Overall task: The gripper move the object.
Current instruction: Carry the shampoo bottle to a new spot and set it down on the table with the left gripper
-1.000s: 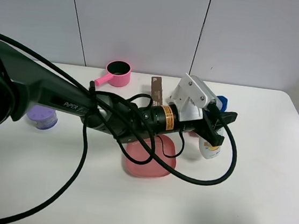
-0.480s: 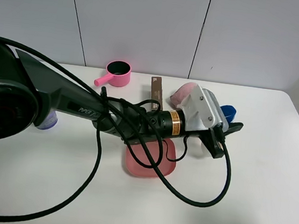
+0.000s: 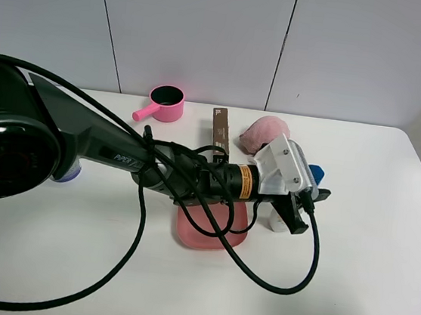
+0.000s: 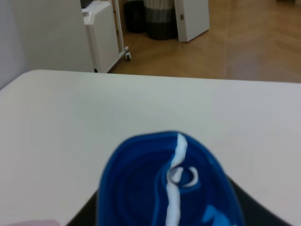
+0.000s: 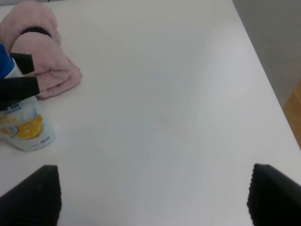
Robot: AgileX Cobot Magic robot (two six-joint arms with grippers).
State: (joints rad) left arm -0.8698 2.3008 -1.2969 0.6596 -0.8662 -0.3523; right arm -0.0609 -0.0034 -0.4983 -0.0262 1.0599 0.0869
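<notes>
The object, a white bottle (image 3: 275, 217) with a blue cap (image 3: 315, 172), is right of the table's middle, with my left gripper (image 3: 305, 208) shut on its upper part. In the left wrist view the blue cap (image 4: 169, 183) fills the space between the dark fingers (image 4: 87, 214). The right wrist view shows the bottle (image 5: 23, 125) low over the table, its yellow-and-blue label facing out, with the black fingers (image 5: 19, 87) clamped just under the cap. My right gripper (image 5: 153, 197) is open, its fingertips (image 5: 33, 193) far apart above bare table.
A pink cloth (image 3: 263, 131) lies just behind the bottle. A pink square dish (image 3: 209, 232) sits under the left arm. A brown rectangular pack (image 3: 220, 130) and a pink handled cup (image 3: 163, 103) stand at the back. A purple jar (image 3: 68, 174) peeks out at the left.
My left gripper has brought the bottle down and toward the table's front, while the wrist turned. The pink cloth behind it has come into view.
</notes>
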